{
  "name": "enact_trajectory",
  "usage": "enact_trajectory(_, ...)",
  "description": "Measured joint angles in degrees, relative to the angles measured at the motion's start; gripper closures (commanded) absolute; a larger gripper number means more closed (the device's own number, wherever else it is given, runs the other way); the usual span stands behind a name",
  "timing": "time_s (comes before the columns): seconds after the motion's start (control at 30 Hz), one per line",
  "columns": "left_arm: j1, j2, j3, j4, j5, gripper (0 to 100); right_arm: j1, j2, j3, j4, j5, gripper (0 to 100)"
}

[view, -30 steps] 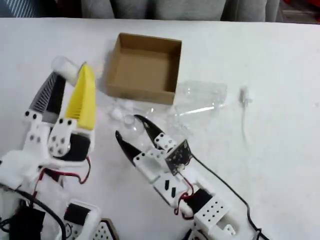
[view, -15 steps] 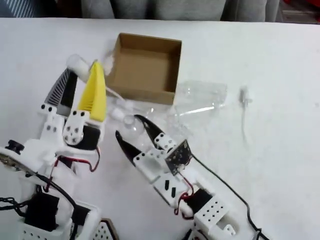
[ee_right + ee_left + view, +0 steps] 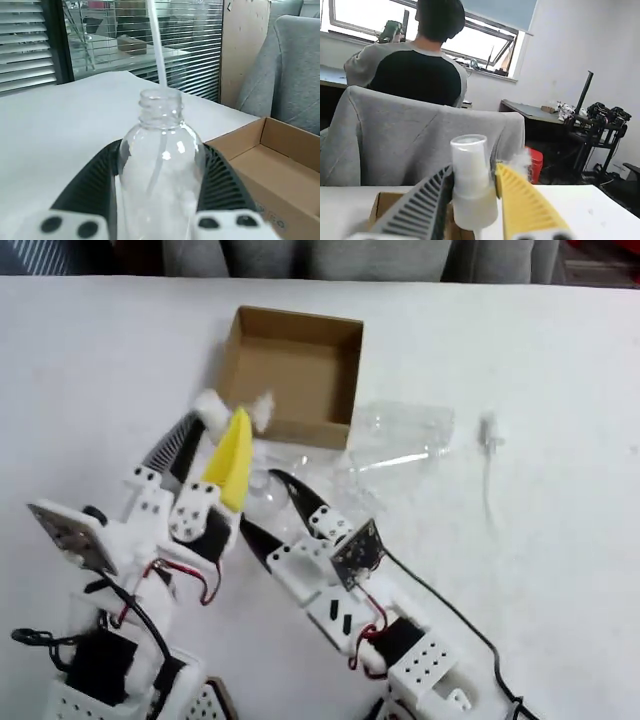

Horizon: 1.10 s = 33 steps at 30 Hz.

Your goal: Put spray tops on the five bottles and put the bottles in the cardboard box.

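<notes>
**Spray top hanging over the open bottle, tube in the neck**

At the left of the high view, the left gripper (image 3: 222, 416) is clamping its ribbed grey finger and yellow finger on a white spray top (image 3: 211, 406), just in front of the cardboard box (image 3: 290, 370). In the left wrist view that gripper (image 3: 474, 172) is pinching the spray top (image 3: 470, 165) by its body, and the lower edge of the frame is cutting off the underside.

Just to the right, the right gripper (image 3: 257, 495) is gripping an upright clear bottle (image 3: 262, 488) between black fingers; the left arm is covering part of one finger. In the right wrist view the gripper (image 3: 162, 150) is hugging the bottle (image 3: 160, 165) at its shoulders, and a thin white dip tube (image 3: 159, 45) is running down through the open neck. The bottle's base is falling outside the frame.

Right of the box, another clear bottle (image 3: 400, 430) is lying on its side on the white counter (image 3: 560, 360), hard to make out against it. Clear shapes along the box front are blurring together, so I cannot count them. Farther right, a loose spray top (image 3: 489, 435) is lying with its tube trailing toward the near edge.
</notes>
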Motion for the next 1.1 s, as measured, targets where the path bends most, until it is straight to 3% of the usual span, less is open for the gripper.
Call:
enact_trajectory(0.43, 2.02, -10.02, 15.82, -1.41, 0.18, 98, 0.09, 0.00, 0.00, 0.18, 0.00, 98.4)
enact_trajectory(0.9, 3.96, -13.01, 17.41, 0.97, 0.00, 98, 0.00, 0.00, 0.00, 1.93, 0.00, 98.4)
enact_trajectory(1.1, 3.96, -13.27, 17.41, 2.29, -6.77, 98, 0.00, -0.18, 0.00, 2.20, 0.00, 98.4)
